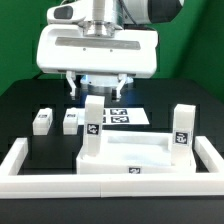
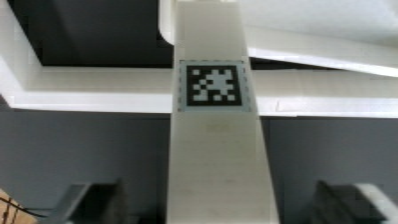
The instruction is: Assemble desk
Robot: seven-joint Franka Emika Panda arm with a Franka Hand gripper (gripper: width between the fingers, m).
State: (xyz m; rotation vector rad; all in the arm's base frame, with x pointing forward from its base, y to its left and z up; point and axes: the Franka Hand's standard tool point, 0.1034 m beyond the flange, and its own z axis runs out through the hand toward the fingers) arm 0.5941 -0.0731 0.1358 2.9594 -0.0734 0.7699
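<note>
Desk top (image 1: 110, 166) lying on the black table (image 1: 20, 112), raised rim upward, just behind the front one of the white bars (image 1: 110, 186). At its corner on the exterior view's left, a tagged leg (image 1: 92, 125) standing upright; at the end on the exterior view's right, a second leg (image 1: 182, 127), upright too. Beyond the tray, toward the exterior view's left, a third leg (image 1: 42, 122) and a fourth leg (image 1: 70, 120) lying loose, side by side, apart from each other and from the desk top. Behind the tray, flat on the table, the marker board (image 1: 128, 116). Directly above the tagged leg, the gripper (image 1: 97, 90), jaws spread wide: in the wrist view, fingers (image 2: 93, 200) flanking that leg with a dark gap on both sides, touching nothing, gripping nothing. Judged from that: probably a pause in seating the tagged leg, either between twists or at the end of them; whether fully home in its corner, not to be told from here. To do it well: keep the wrist centred over the leg and square to its faces, so as to close evenly on both sides. Grip near the upper end, clear of the rim. Twist without side load, to avoid sliding the tray or tilting the leg. If finished, lift straight up before swinging toward the loose pair, taking care not to clip the leg's head.
</note>
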